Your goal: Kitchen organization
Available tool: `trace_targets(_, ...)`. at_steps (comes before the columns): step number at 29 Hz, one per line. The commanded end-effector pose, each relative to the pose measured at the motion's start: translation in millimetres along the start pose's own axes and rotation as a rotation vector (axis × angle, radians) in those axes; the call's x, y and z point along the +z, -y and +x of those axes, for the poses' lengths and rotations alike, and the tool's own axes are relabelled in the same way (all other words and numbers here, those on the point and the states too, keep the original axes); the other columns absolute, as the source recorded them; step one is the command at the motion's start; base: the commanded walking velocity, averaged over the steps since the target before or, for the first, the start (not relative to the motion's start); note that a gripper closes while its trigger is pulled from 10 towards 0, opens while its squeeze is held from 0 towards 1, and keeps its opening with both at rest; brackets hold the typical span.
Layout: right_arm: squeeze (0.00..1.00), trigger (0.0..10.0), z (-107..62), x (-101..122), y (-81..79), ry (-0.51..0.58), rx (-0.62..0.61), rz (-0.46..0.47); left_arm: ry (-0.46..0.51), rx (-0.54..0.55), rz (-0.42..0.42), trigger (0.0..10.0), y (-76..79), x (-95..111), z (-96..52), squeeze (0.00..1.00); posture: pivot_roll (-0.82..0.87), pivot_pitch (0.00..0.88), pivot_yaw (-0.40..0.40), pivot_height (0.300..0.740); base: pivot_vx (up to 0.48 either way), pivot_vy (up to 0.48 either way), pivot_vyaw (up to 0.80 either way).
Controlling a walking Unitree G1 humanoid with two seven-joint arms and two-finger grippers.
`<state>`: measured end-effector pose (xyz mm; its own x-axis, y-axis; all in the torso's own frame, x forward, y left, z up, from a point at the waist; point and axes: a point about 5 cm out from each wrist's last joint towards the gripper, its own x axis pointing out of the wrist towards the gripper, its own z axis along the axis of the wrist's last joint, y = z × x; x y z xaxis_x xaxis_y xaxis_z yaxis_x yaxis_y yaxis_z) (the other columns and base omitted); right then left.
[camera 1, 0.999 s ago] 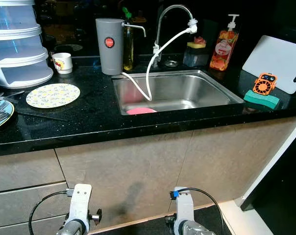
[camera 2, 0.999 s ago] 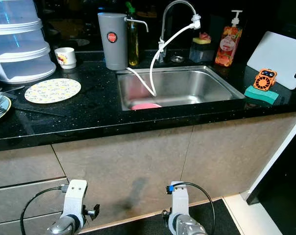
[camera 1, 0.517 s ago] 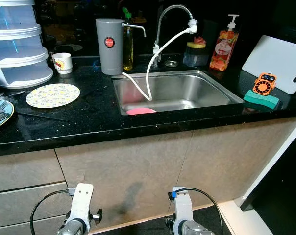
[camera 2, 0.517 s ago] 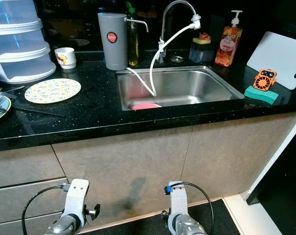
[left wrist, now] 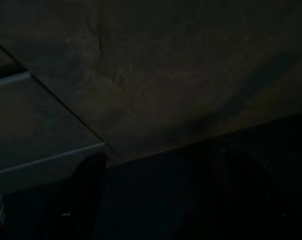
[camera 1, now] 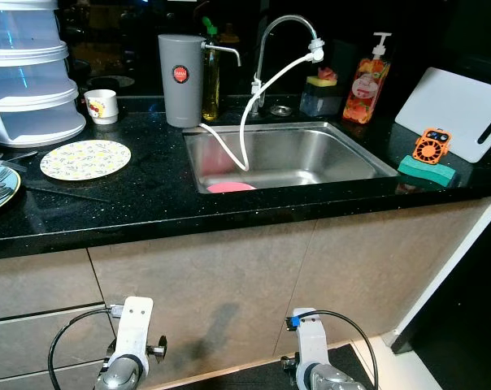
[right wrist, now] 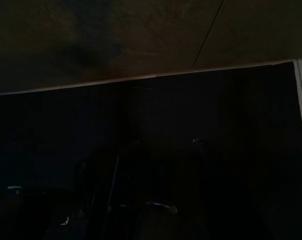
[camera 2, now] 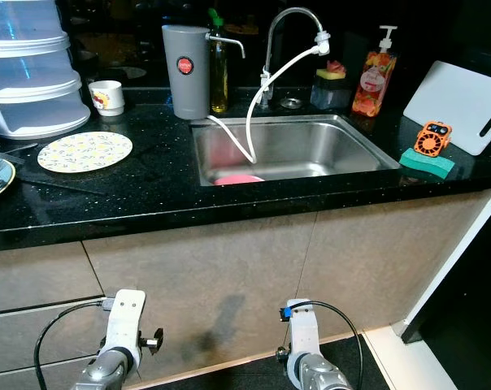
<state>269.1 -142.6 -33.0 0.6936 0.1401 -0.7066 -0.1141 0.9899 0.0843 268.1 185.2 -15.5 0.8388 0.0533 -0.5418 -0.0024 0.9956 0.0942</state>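
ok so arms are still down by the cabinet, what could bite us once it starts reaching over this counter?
1. The white hose loops from the faucet into the sink; an arm going for the pink item could snag it.
2. The orange fan sits on the green sponge near the counter edge, easy to knock off.
3. The soap bottle looks tippy.

A round plate (camera 1: 85, 158) with a pale yellow floral pattern lies flat on the black counter (camera 1: 148, 203) at the left of the head view. Behind it, near the upper left, a small white mug (camera 1: 101, 106) with a red print stands upright. At centre, a pink dish (camera 1: 230, 187) lies in the steel sink (camera 1: 310, 158), partly hidden by its front wall.
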Motion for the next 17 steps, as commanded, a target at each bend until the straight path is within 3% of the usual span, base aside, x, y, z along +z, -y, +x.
trace_targets(1,0.0,10.0,-0.9,-3.7,3.5,-0.007,-0.004,-0.01,0.033,-0.01,-0.009,10.0,6.1,5.4,0.3,0.0,0.01,0.0,-0.056,0.74,0.0,0.0,0.0)
trace_targets(5,0.0,10.0,-2.8,-2.7,15.5,0.004,-0.046,0.023,0.06,-0.034,0.044,10.0,7.8,16.3,3.3,0.0,0.0,0.0,-0.055,0.74,0.0,0.0,0.0)
trace_targets(7,0.0,10.0,-4.3,2.7,25.6,0.018,-0.068,0.019,0.055,0.012,0.02,10.0,0.9,22.5,6.9,0.0,-0.01,0.0,-0.076,0.74,0.0,0.0,0.0)
trace_targets(17,0.0,10.0,-3.9,16.1,29.1,0.039,-0.065,-0.006,0.077,-0.007,0.059,10.0,9.7,30.9,8.7,0.0,-0.03,0.0,-0.066,0.74,0.0,0.0,0.0)
